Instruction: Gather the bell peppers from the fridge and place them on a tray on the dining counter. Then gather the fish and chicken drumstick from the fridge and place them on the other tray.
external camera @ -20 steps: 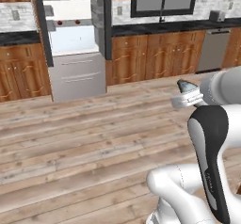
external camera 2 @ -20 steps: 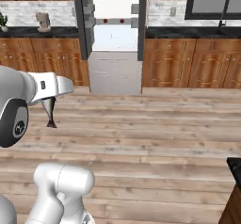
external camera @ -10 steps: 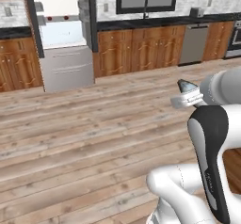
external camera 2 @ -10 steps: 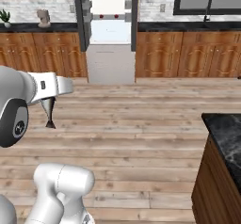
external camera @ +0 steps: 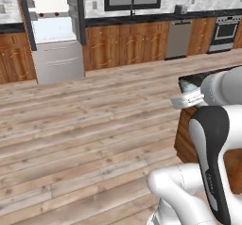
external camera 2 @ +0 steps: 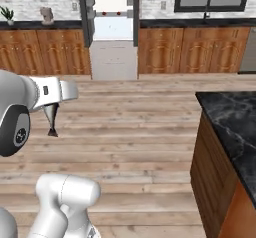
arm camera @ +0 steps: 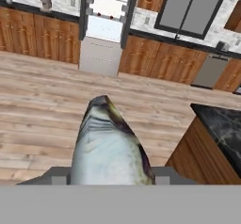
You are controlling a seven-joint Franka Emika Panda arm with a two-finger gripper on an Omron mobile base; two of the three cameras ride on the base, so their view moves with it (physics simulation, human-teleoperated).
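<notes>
fish [arm camera: 109, 148]: slick, soft, likely to slip; best held mid-body
gripper [external camera 2: 51, 119]: jaws closed on the fish, which hangs tail-down

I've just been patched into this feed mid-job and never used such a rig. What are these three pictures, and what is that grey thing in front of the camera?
It is a white robot arm on a driving base in a simulated kitchen. Two cameras ride behind the arm, left and right, looking forward over the pale wooden plank floor. The third sits on the hand. The grey thing is a grey-silver fish with a dark back, held in the gripper; the right view shows it hanging as a dark pointed shape. Ahead stands the open white fridge between brown wooden cabinets. The black marble dining counter is on the right; its visible part carries nothing.
</notes>
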